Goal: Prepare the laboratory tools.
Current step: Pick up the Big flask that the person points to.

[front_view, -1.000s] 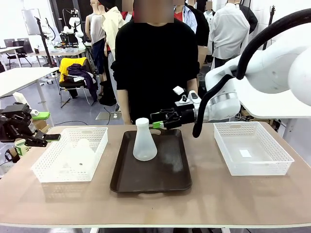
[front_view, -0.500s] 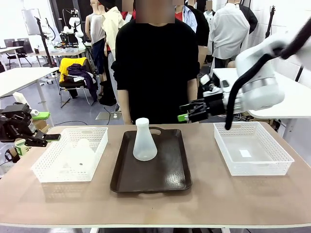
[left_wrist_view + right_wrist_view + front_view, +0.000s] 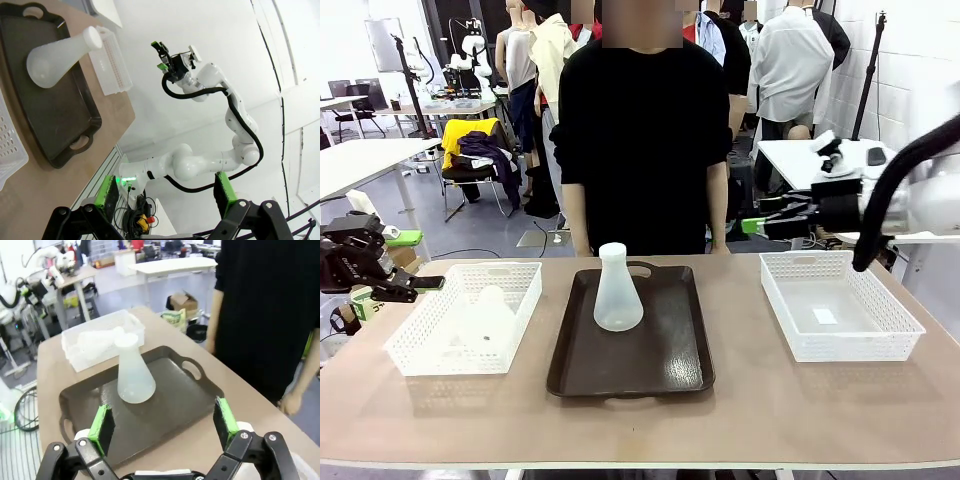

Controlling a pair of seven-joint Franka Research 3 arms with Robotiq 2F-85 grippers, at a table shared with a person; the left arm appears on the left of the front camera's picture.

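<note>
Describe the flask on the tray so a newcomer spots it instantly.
Find the dark brown rectangular tray at the table's middle. On it stands a frosted-white plastic conical flask, upright; its twin lies inside the white mesh basket to the robot's left.

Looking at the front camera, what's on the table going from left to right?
Left basket with one flask in it → dark tray with the upright flask on it → right basket.
</note>
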